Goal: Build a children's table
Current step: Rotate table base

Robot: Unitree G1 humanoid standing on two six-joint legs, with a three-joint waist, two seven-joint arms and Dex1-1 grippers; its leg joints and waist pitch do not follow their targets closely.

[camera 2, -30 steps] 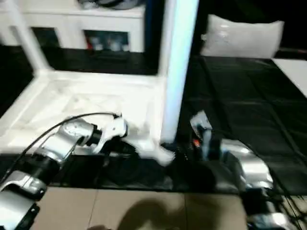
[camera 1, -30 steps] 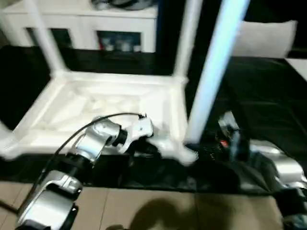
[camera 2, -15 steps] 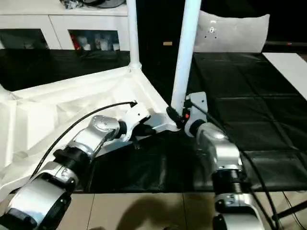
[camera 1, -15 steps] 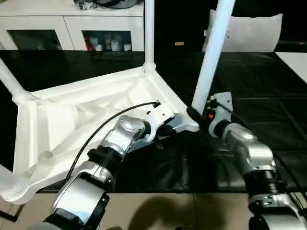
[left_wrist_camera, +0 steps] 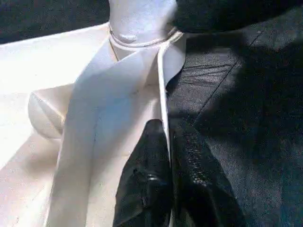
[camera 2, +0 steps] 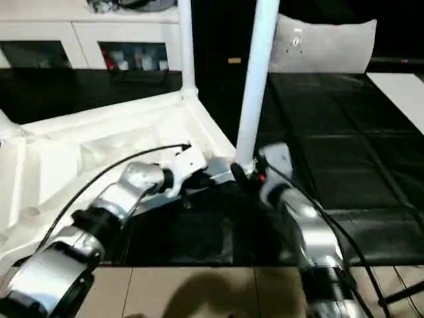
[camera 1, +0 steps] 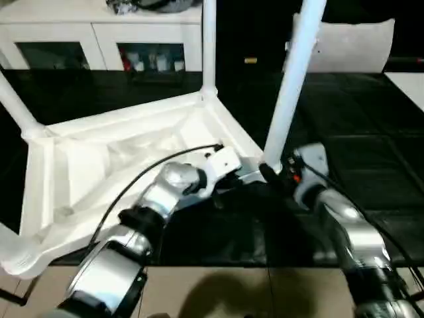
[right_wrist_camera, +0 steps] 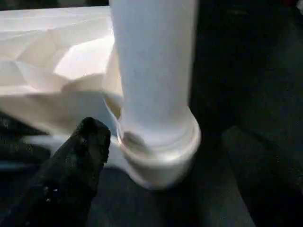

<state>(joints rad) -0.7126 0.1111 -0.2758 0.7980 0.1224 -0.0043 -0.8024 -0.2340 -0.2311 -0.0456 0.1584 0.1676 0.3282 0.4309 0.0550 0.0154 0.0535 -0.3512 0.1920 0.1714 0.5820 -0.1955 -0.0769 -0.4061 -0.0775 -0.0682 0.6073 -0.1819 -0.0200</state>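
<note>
The white table top [camera 1: 126, 165] lies upside down on the black mat [camera 1: 344, 126], so its ribbed underside faces up. Four legs show standing up from its corners: one near leg [camera 1: 291, 79] at the corner closest to the grippers, one leg at the back [camera 1: 209, 46], one leg on the left [camera 1: 16, 106], and the lower end of one at the bottom left. At the bottom left, that leg's corner socket [camera 1: 16, 255] sticks out over the edge of the mat. The left gripper [left_wrist_camera: 165, 142] is pinched tight on the thin side rim of the table top, one black finger [left_wrist_camera: 149, 175] on each side of it, just beside the near leg's corner. The right gripper [right_wrist_camera: 142, 156] sits at the bottom of the near leg, right at the socket. Its jaws stand wide apart with the leg between them, and one black finger [right_wrist_camera: 80, 161] is just beside the socket; I cannot tell if it touches. Behind the mat stands a white cabinet [camera 1: 99, 33], and a white cushion [camera 1: 351, 43] sits to the right of it.
</note>
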